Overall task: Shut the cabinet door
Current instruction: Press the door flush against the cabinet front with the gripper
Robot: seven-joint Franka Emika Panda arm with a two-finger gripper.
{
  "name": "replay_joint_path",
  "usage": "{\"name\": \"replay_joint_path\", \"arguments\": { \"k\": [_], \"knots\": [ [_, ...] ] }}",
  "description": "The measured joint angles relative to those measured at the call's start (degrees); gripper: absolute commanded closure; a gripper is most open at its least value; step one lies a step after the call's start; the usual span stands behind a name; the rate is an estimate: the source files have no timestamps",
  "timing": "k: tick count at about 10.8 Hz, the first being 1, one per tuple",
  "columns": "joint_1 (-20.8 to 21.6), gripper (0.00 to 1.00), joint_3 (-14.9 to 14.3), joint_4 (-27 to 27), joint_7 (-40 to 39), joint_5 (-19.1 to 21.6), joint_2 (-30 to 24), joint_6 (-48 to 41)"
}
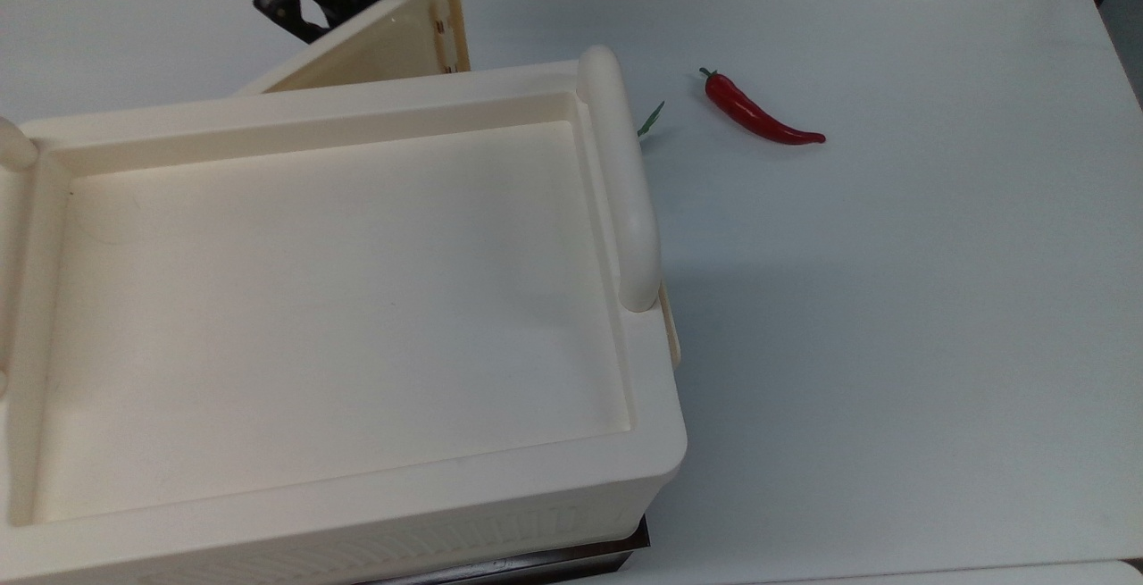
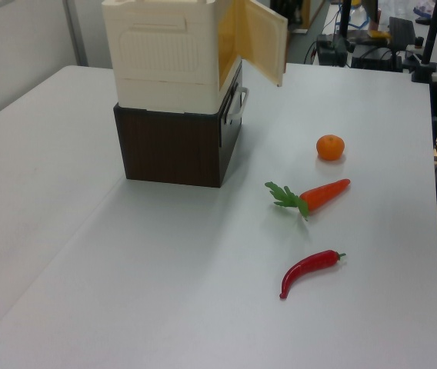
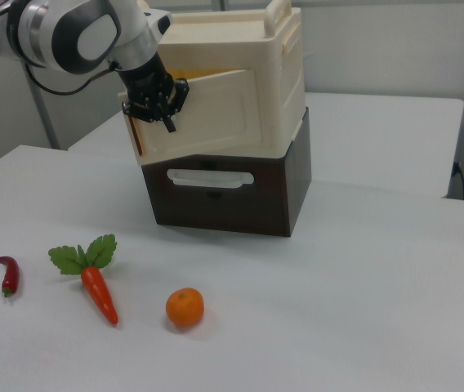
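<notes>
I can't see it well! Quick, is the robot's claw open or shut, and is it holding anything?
Gripper: against the outer face of the cabinet door; whether it is open or shut cannot be told, and no grasp is visible.

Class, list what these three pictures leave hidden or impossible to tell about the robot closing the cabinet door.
- Cabinet interior: right view, the cabinet door screens it.
- Gripper: right view, open or shut unreadable against the door.
- Carrot body: top view, the cabinet's bar handle covers it.
</notes>
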Motion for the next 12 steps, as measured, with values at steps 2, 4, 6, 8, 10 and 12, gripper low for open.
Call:
{"name": "replay_joint_path", "arguments": {
  "k": [2,4,6,8,10,12],
  "knots": [
    [0.0,1.00,2.3,0.0,9.4,0.0,1.9,4.5],
    [0.0,1.00,3.5,0.1,17.4,0.0,3.1,8.6],
    [0.0,1.00,3.8,0.2,21.8,0.0,3.4,10.5],
    [0.0,1.00,4.2,0.2,24.9,0.1,3.6,13.1],
    [-0.1,1.00,4.7,0.2,25.9,0.1,3.9,14.4],
    [-1.1,1.00,4.8,0.5,26.3,0.1,3.5,9.9]
  ]
}}
